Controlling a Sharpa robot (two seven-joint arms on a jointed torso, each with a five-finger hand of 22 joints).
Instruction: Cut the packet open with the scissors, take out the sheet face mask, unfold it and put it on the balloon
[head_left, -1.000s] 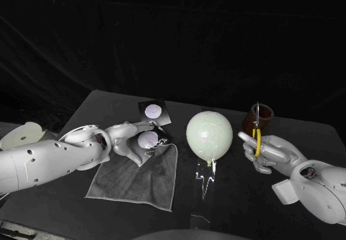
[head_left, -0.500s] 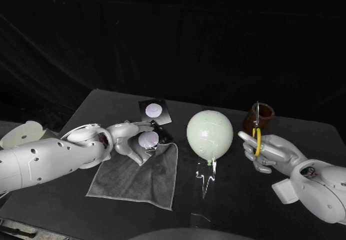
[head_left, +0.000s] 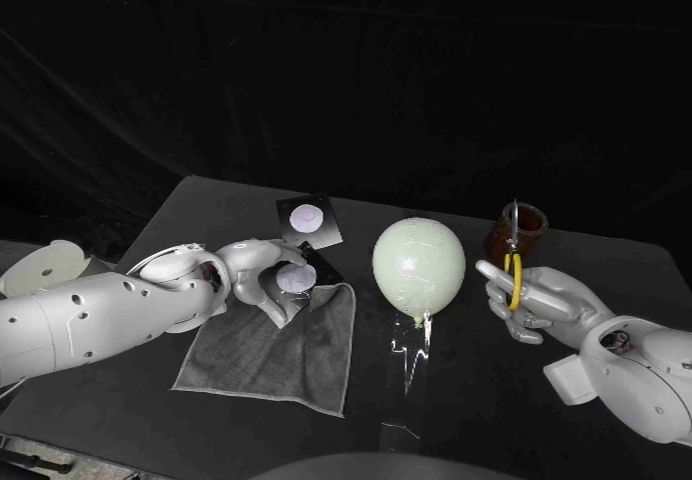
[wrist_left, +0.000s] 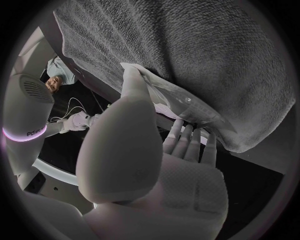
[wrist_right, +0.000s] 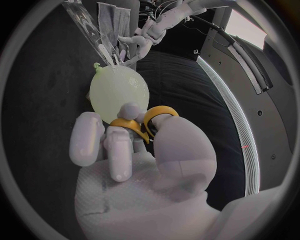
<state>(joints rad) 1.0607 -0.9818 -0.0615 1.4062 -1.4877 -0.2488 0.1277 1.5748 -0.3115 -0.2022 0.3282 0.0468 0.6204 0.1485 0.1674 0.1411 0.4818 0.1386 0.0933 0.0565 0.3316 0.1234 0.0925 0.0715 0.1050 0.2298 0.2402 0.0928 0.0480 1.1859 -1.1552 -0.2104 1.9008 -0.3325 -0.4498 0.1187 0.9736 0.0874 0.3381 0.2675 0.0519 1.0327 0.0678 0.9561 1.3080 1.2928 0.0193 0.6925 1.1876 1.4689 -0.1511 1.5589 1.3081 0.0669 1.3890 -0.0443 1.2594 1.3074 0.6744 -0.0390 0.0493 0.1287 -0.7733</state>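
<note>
Left hand (head_left: 264, 272) is closing thumb and fingers on the packet, which still lies at the towel's (head_left: 274, 350) far edge. Mid-table, the balloon (head_left: 418, 266) is standing upright on its clear stand (head_left: 410, 365), apart from the packet. Right hand (head_left: 545, 303) is gripping the scissors (head_left: 512, 278) by their yellow handles, near the brown cup (head_left: 516, 230).

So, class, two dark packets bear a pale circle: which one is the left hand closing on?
The nearer packet, above a corner of the grey cloth, about to be gripped by the left hand; the farther packet lies flat on the table, untouched.
</note>
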